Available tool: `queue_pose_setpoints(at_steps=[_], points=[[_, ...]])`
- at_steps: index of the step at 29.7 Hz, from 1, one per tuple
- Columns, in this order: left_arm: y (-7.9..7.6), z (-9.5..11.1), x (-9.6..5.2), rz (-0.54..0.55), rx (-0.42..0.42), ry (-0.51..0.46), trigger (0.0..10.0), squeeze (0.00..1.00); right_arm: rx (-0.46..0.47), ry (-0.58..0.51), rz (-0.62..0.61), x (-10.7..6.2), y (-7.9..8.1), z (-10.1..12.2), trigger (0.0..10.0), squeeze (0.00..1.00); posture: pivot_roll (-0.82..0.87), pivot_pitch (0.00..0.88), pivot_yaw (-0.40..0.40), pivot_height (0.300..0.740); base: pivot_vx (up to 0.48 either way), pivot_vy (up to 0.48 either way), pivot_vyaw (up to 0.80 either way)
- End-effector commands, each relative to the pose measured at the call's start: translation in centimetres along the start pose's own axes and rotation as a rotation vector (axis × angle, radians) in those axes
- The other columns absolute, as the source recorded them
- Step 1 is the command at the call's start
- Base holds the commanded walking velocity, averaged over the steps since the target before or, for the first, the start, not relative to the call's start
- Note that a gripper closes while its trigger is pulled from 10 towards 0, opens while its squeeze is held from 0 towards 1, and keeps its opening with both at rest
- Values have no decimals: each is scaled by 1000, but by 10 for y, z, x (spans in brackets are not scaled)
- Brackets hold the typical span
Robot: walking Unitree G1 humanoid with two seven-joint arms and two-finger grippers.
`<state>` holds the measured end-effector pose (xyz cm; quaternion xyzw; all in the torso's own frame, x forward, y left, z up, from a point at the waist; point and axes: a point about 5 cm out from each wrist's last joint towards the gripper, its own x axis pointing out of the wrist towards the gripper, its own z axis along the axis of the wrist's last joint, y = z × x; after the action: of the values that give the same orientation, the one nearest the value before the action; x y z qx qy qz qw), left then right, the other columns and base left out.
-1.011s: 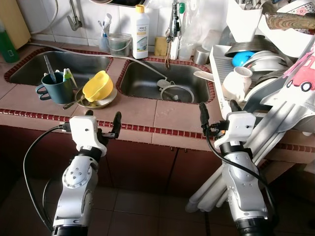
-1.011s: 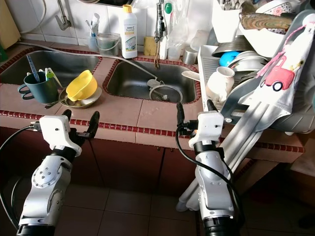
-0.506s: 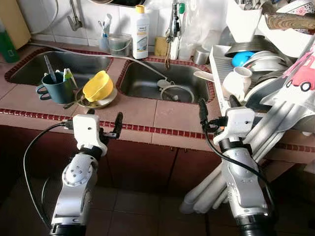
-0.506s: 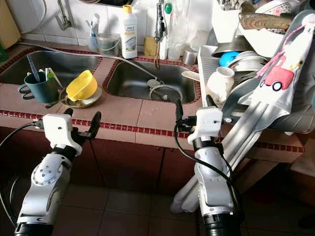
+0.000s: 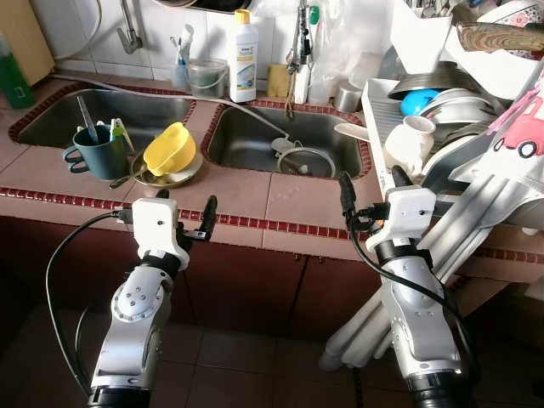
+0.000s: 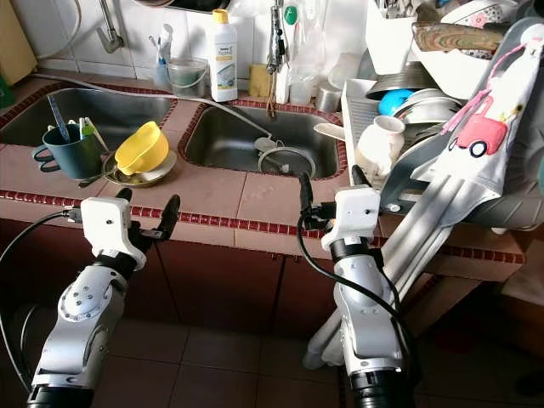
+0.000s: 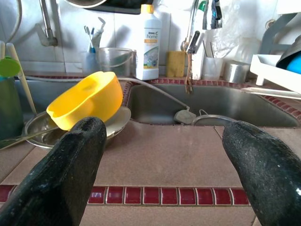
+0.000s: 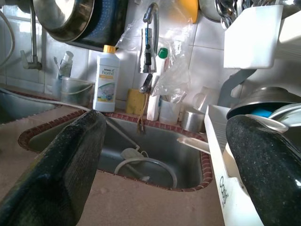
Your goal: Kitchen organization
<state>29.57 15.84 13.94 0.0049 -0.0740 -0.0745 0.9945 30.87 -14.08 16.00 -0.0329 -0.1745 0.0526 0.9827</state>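
The yellow bowl [image 5: 168,149] is the likeliest thing to tidy here; it lies tilted on a metal plate [image 5: 174,177] on the desk [image 5: 246,191], in the middle left of the head views, on the strip between the two sinks.

The left hand [image 5: 182,220] hangs at the front edge of the desk, lower left of the frame, its two black fingers [image 7: 70,155] spread wide and holding nothing. Through its wrist camera the bowl sits just beyond the fingers, a little to one side of the gap. The right hand [image 5: 371,195] stands at the desk edge in the lower middle right, fingers likewise parted and empty, aimed over the right sink [image 5: 289,140] toward the white rack [image 5: 382,110] of dishes at the upper right.

Outward from the left hand: beside the plate stands a dark green mug [image 5: 100,151] with utensils in it, at the rim of the left sink [image 5: 102,110]. A strainer [image 5: 302,160] lies in the right sink. A white bottle [image 5: 243,55] and a clear tub [image 5: 206,76] stand against the tiles at the top.

This looks like the approach step: nothing is grasped yet. The next move probably calls for the left hand to reach forward over the edge and line its gap up with the bowl's rim, which is tilted, so the fingers must meet it at an angle without shoving the plate.
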Motion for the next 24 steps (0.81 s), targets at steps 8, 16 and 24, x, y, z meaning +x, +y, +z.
queue_pose_setpoints(at_steps=[8,16,24], points=[[-2,6,1,-19,4,-16,10000,0,-14,-18,-1,-1,-2,6,10000,0,-115,0,-50,740,200,0,0],[-4,7,1,-23,-2,-16,10000,0,-19,-18,-2,-1,-3,6,10000,0,-117,0,-49,740,336,0,0],[-5,8,2,-22,-6,-18,10000,0,-22,-16,-1,-1,-3,5,10000,0,-116,0,-52,740,336,0,0]])
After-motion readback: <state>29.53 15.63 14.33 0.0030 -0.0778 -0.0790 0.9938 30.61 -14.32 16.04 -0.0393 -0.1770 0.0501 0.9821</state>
